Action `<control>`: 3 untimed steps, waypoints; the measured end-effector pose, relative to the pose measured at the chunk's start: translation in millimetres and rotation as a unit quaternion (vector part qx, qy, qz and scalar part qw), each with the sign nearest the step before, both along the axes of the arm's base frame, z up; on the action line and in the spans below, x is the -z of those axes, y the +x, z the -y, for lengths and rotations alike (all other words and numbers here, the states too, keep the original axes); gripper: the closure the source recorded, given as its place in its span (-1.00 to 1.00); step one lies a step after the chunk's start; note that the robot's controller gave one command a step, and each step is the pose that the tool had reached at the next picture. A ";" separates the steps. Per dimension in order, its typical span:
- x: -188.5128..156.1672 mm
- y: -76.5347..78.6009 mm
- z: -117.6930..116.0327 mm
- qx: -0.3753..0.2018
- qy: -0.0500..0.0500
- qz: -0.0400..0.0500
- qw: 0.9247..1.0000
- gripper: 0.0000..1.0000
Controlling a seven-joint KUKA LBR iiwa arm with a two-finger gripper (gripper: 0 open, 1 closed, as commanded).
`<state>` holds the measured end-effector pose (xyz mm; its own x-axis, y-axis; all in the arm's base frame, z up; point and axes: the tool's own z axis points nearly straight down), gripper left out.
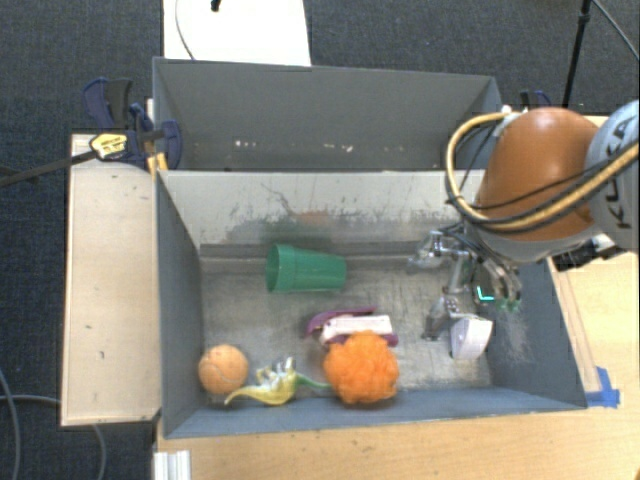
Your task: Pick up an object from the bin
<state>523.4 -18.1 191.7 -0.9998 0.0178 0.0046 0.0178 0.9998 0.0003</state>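
The pincer (457,318) is seen low at the right side of the bin (300,118), right over a small white-grey lump (471,336) lying near the right wall. Whether the pincer is open, closed or gripping cannot be told. A green cup (305,269) is laid on its side toward the back. Along the front are found a purple-and-white item (352,325), a fuzzy orange ball (361,369) touching it, a yellow-green toy (268,387) and a smooth orange ball (223,368).
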 end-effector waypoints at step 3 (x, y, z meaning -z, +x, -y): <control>105.9 -27.0 -79.8 -0.030 -0.001 0.009 1.000 -1.00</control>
<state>496.4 61.7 85.9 -0.9991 -0.0412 -0.0133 -0.0412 0.9991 -0.0015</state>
